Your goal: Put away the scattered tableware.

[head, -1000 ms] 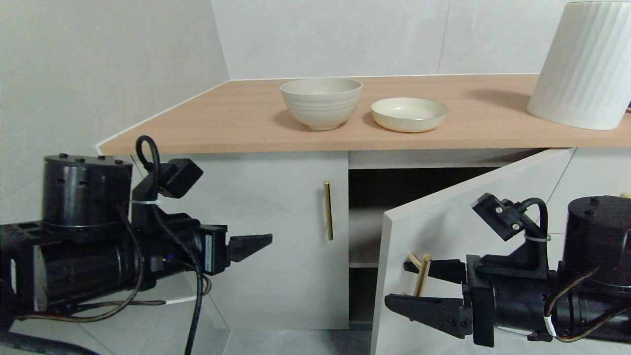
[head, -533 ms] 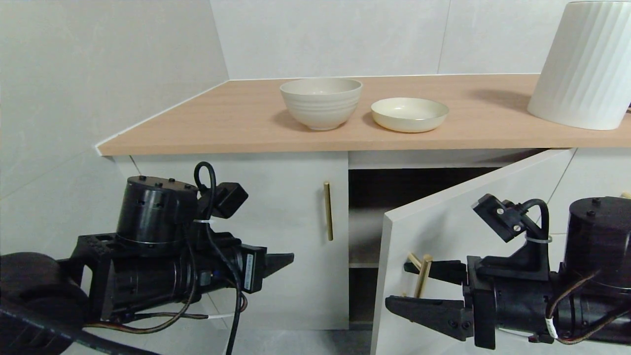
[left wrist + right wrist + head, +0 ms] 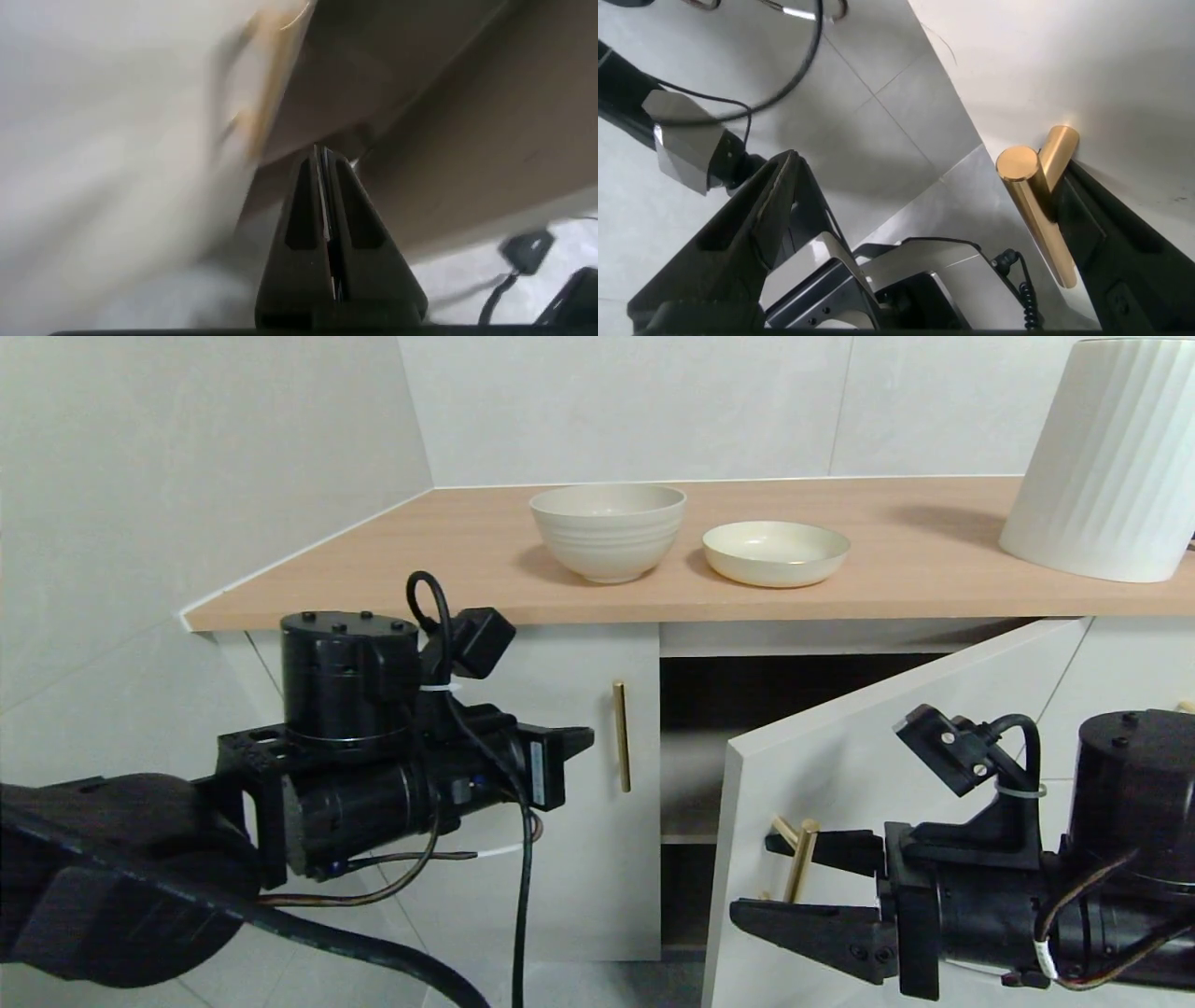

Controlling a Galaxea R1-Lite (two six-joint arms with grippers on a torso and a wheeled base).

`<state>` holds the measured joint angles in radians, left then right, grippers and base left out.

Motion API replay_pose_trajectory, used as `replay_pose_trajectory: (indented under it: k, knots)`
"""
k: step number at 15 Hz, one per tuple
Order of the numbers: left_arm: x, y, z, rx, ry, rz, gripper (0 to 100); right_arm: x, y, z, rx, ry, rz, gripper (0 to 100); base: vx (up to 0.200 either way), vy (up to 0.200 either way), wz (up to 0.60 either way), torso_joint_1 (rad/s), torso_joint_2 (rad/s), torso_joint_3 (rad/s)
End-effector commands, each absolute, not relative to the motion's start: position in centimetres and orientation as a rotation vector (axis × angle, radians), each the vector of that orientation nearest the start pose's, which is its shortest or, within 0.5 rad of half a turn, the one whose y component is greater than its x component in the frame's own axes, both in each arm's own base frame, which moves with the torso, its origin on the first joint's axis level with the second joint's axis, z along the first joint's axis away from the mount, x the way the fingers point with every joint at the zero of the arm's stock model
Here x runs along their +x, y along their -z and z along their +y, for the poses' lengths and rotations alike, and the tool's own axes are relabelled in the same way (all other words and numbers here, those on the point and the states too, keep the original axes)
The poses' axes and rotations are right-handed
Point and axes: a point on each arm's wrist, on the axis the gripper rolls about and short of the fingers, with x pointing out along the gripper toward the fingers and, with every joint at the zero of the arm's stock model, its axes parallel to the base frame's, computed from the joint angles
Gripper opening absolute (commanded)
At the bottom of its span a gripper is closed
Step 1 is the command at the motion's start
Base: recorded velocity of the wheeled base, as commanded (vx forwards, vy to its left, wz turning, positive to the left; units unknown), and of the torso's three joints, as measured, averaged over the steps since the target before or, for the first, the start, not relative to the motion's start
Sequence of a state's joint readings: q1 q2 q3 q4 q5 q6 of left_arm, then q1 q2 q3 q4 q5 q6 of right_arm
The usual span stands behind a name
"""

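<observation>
Two tableware items stand on the countertop [image 3: 420, 569], upper centre of the head view: one deep bowl [image 3: 608, 530] and, just beside it to the right, one shallow dish [image 3: 775, 552]. Two grippers sit lower in the frame. The left gripper [image 3: 574, 739], fingers pressed together, is left of centre, below the bowl and before the closed door's handle [image 3: 621, 735]. The right gripper [image 3: 754, 875], fingers spread, is at lower right, well below the dish, straddling the open door's brass handle [image 3: 798, 859]. One white ribbed container [image 3: 1111, 457] occupies the upper right.
</observation>
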<state>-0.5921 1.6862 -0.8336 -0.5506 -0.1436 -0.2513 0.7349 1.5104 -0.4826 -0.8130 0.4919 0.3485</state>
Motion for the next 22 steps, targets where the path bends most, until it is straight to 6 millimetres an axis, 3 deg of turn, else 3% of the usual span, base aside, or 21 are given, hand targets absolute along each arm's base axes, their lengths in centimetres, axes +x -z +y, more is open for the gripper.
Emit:
replay_pose_trajectory:
  k: [1, 4, 8, 10, 12, 22]
  knots:
    - [25.3, -17.8, -19.4, -0.161, 0.736, 0.405, 0, 16.6, -16.9, 16.4, 0.275, -1.17, 0.432, 100, 0.0, 0.0, 0.0, 0.0, 0.0, 0.0]
    - [24.2, -15.9, -21.1, -0.149, 0.792, 0.425, 0, 16.5, -17.0, 16.4, 0.275, -1.17, 0.431, 100, 0.0, 0.0, 0.0, 0.0, 0.0, 0.0]
    - [26.3, -12.4, -23.1, -0.159, 0.733, 0.36, 0, 16.5, -16.9, 16.4, 0.275, -1.169, 0.435, 100, 0.0, 0.0, 0.0, 0.0, 0.0, 0.0]
    - [26.3, -11.2, -24.4, -0.164, 0.761, 0.344, 0, 16.5, -16.8, 16.3, 0.274, -1.168, 0.44, 100, 0.0, 0.0, 0.0, 0.0, 0.0, 0.0]
    - [25.7, -11.1, -25.5, -0.218, 0.789, 0.31, 0, 16.4, -16.7, 16.3, 0.274, -1.166, 0.441, 100, 0.0, 0.0, 0.0, 0.0, 0.0, 0.0]
    - [25.1, -10.9, -26.0, -0.231, 0.81, 0.31, 0, 16.2, -16.7, 15.1, 0.271, -1.126, 0.428, 100, 0.0, 0.0, 0.0, 0.0, 0.0, 0.0]
